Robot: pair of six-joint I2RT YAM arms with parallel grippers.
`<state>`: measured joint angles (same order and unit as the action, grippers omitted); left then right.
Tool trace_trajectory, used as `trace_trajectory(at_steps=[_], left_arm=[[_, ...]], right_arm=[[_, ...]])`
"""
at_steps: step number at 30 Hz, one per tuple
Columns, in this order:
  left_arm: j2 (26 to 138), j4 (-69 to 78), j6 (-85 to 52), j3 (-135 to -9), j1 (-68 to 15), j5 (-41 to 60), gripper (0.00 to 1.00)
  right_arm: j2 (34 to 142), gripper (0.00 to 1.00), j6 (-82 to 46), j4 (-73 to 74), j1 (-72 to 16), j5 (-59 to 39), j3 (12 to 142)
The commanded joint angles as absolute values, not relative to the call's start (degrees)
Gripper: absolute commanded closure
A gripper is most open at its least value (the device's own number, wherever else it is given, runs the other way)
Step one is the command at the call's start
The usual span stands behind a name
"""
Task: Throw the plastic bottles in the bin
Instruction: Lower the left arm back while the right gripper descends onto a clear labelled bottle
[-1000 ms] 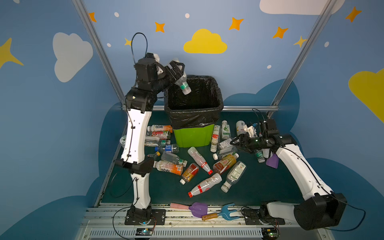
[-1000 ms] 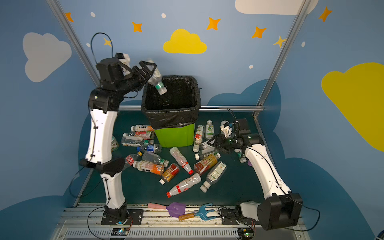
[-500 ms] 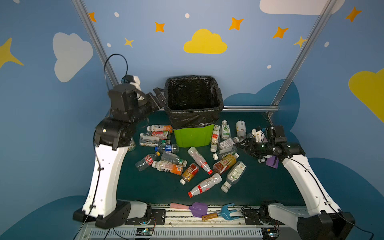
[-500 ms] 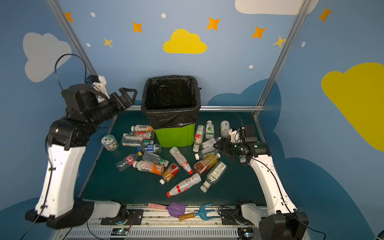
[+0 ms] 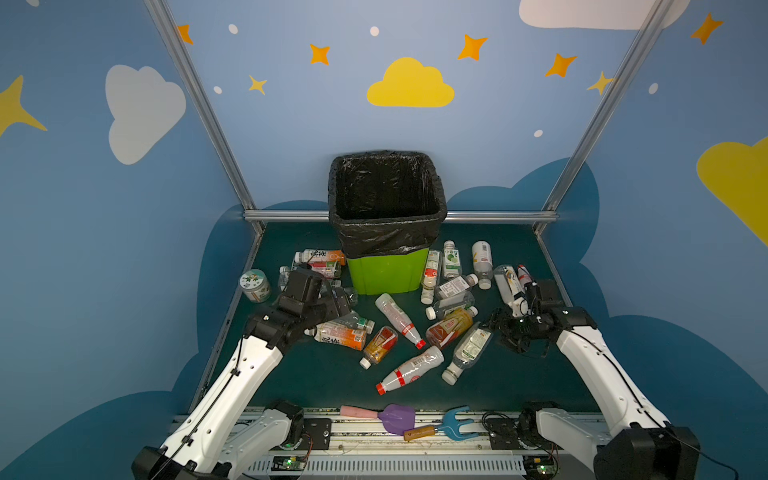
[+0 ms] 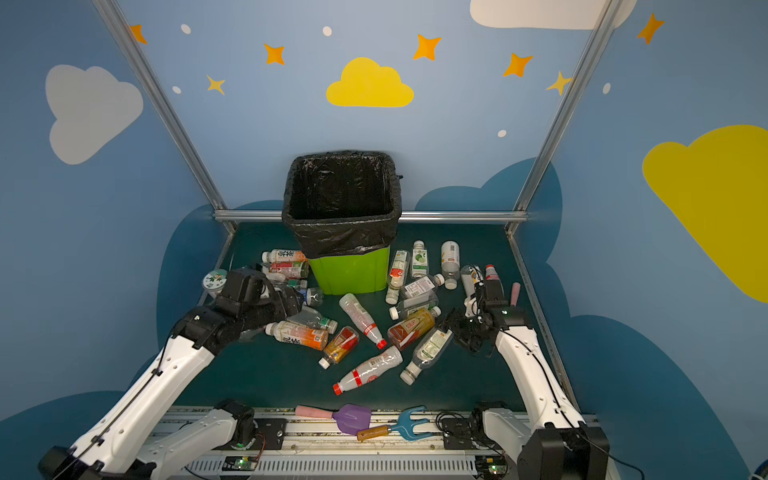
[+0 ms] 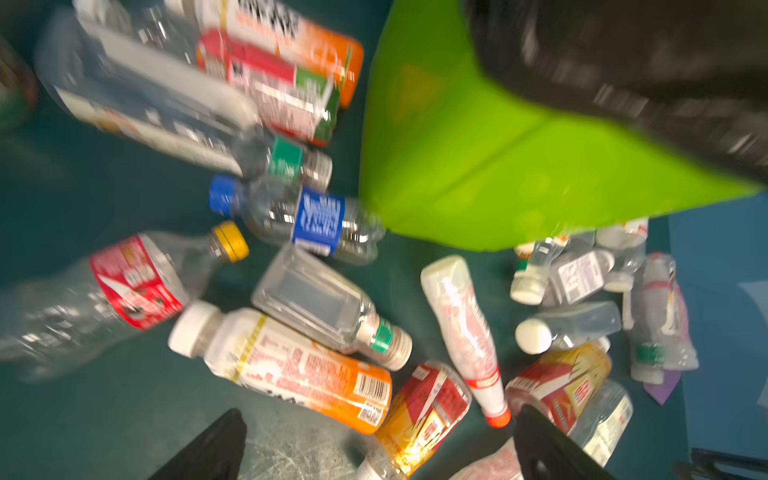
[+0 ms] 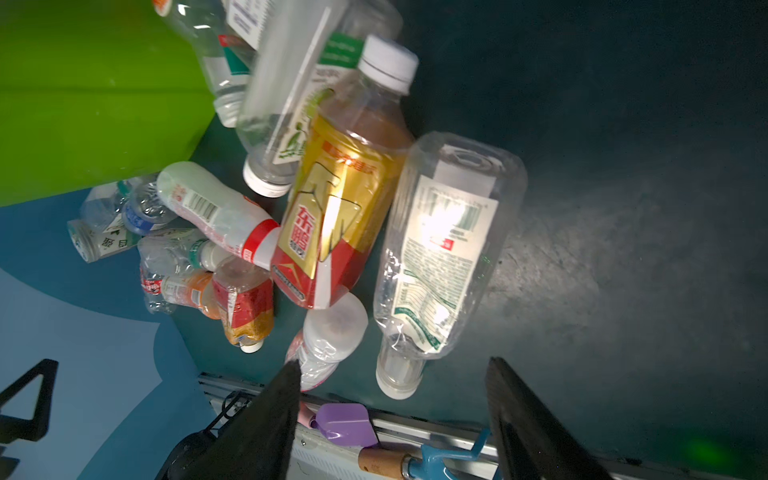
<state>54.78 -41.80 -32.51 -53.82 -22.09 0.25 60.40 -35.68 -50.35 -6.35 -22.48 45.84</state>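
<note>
Right pincer [image 8: 394,361]: part-open, empty; clear green-labelled bottle [image 8: 440,249] just ahead. Left pincer [image 7: 379,410]: wide open, empty; orange-labelled bottle [image 7: 291,365] just ahead.

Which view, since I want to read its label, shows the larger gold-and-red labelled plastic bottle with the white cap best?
The right wrist view: the larger gold-and-red labelled plastic bottle lies close and sharp, label legible. Both top views show it small, label unreadable. The left wrist view shows it blurred.
</note>
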Motion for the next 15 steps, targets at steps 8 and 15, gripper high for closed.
trace_trajectory(at_steps=[8, 15], left_arm=[[57.93, -35.99, -32.94, -52.92, -23.26, 1.21, 0.0], [60.36, -35.16, -31.62, -53.79, -23.24, 3.01, 0.0]], right_arm=[[61.0, 0.29, -43.44, -44.69, -10.7, -18.61, 40.26], [65.71, 0.23, -44.8, -42.21, -13.2, -16.81, 40.08]])
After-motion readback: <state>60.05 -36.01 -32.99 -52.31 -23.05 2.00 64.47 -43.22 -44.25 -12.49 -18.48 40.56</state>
